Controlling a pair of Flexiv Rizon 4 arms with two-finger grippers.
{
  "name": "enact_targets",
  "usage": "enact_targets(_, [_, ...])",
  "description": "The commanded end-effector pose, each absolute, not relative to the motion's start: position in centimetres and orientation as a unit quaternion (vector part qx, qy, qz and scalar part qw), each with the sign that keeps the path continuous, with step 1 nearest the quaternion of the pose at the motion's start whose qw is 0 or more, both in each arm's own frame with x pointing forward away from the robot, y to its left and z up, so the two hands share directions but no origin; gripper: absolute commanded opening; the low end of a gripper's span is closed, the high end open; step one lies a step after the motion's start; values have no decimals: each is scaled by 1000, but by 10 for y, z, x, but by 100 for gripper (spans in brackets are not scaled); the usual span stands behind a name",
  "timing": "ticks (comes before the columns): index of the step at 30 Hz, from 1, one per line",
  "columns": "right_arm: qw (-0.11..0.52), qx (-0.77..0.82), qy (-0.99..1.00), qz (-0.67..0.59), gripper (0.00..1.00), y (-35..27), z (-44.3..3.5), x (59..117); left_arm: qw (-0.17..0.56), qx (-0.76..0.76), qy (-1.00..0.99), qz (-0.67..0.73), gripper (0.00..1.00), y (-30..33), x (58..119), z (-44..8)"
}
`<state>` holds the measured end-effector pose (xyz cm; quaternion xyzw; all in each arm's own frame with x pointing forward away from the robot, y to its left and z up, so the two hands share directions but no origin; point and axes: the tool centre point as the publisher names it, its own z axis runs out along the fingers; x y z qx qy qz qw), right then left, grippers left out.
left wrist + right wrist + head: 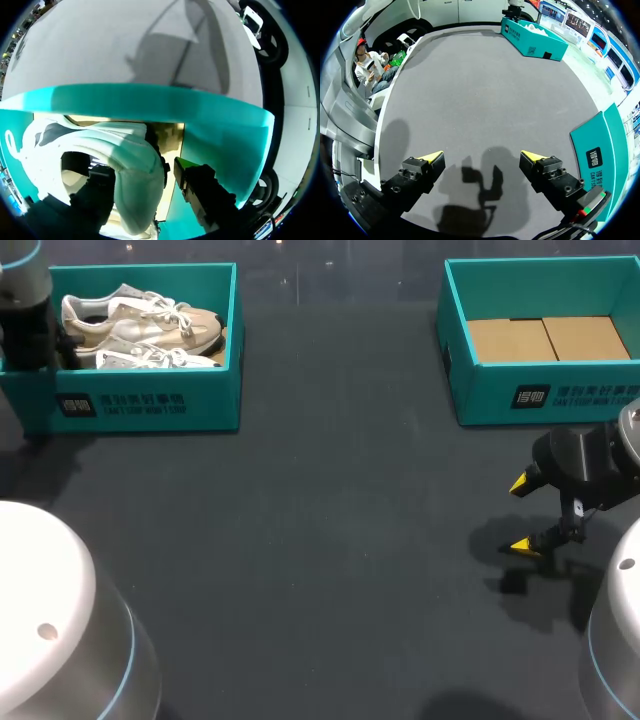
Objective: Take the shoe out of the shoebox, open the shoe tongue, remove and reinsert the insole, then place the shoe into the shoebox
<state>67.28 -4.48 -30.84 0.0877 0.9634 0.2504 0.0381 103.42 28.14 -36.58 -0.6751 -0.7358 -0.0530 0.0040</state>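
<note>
In the head view, a teal shoebox (150,405) sits at the upper left of the dark desk (320,540). Two white and tan shoes (140,320) lie side by side in it. Our left arm (28,320) hangs over the left end of this box, and it hides its pincer in this view.

In the left wrist view we see our left pincer (141,170) down inside the box, close to the teal wall (215,130). The heel of one shoe (135,150) sits between its fingers. One finger (192,182) is outside the heel, and a thin dark gap shows between them. The other finger (95,195) is on the far side of the heel rim. The pincer is spread wide and has no grip on the shoe.

A second teal box (545,395) sits at the upper right of the head view. Only its brown card floor shows inside.

Our right pincer (523,515) is at the right side, just below that box. It hangs above the bare desk, wide open, with nothing in it. The right wrist view shows its shadow on the desk between its two yellow tips (432,156).
</note>
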Motion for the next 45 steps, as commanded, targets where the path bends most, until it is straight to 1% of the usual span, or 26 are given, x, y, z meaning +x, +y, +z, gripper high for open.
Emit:
enact_targets(1, [39,88,964,250,100,-45,-309,671,9,-675,-736,-53,42,281,1034,-368])
enact_targets(4, [39,88,964,250,100,-45,-309,671,13,-676,-735,-53,38,281,1034,-369])
enact_targets(7, [39,88,964,250,100,-45,-309,671,16,-676,-735,-53,32,281,1033,-370])
enact_targets(9, [39,88,964,250,100,-45,-309,671,17,-676,-735,-53,26,282,1033,-371])
enact_targets(12, [39,88,964,250,100,-45,-309,671,19,-676,-735,-53,12,283,1033,-371])
enact_targets(13, [39,88,964,250,100,-45,-309,671,19,-676,-735,-52,4,283,1033,-370])
enact_targets(14, [39,88,964,250,100,-45,-309,671,20,-676,-735,-52,0,284,1033,-370])
enact_targets(45, [39,88,964,250,100,-45,-309,671,38,-661,-748,-55,0,301,1038,-361])
